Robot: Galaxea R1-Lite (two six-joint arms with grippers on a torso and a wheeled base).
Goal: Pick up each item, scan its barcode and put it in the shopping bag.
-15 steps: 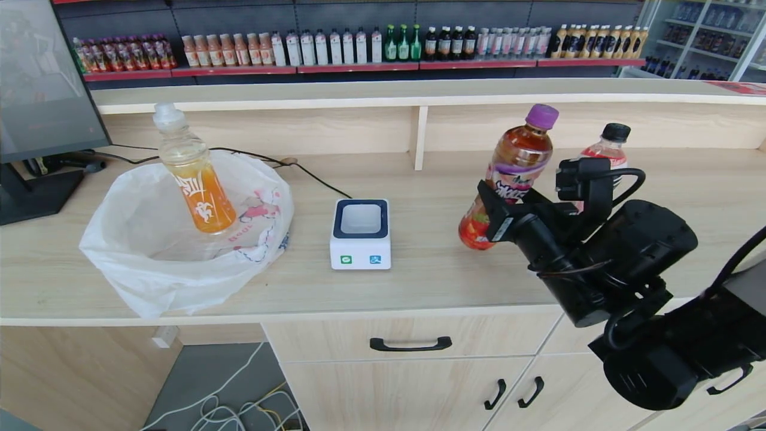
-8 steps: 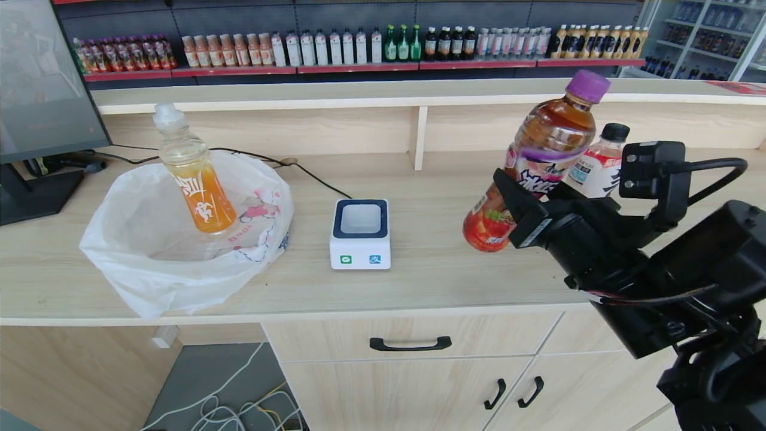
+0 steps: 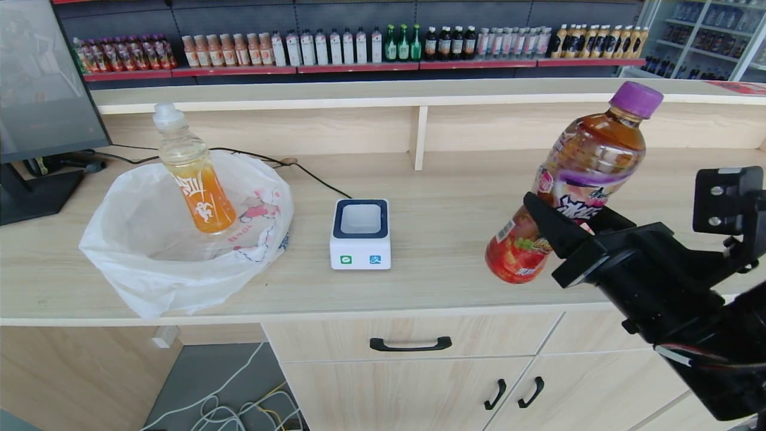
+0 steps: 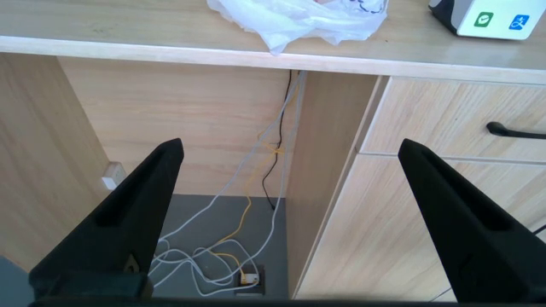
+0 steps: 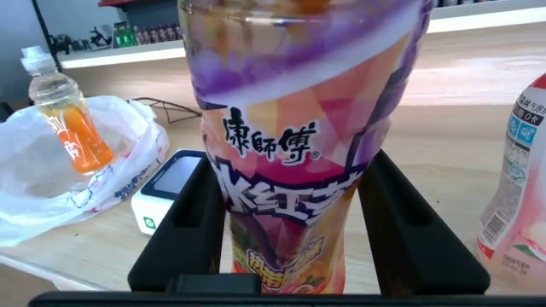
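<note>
A long pale wooden counter [image 3: 443, 197] is seen across the head view, backed by a raised ledge, and a red shelf [image 3: 359, 67] lined with drinks is seen on the wall behind it. A dark monitor [image 3: 42, 84] on a black stand is placed at the counter's far left corner. The shopping bag [image 3: 149, 257], white and crumpled, is spread open on the left part of the counter, with its lower folds reaching the front edge. The right gripper [image 3: 553, 224] is held over the right part of the counter near the front edge, and its black fingers are clamped on either side of the purple-capped bottle [image 3: 583, 173] at its label. This bottle is carried tilted, with its cap toward the far right and its red base toward the front edge. The left gripper [image 4: 290, 145] is held in front of the counter, a little above its top, facing the cabinet under the bag, with its fingers spread wide and nothing between them. An orange drink bottle [image 3: 194, 173] with a white cap is seen leaning inside the bag. A pink-labelled bottle [image 5: 516, 196] is seen on the counter just beside the held one. The white scanner [image 3: 360, 234], topped by a dark blue frame, is set mid-counter between the bag and the held bottle. A black cable [image 3: 281, 161] is laid along the far side behind the bag.
</note>
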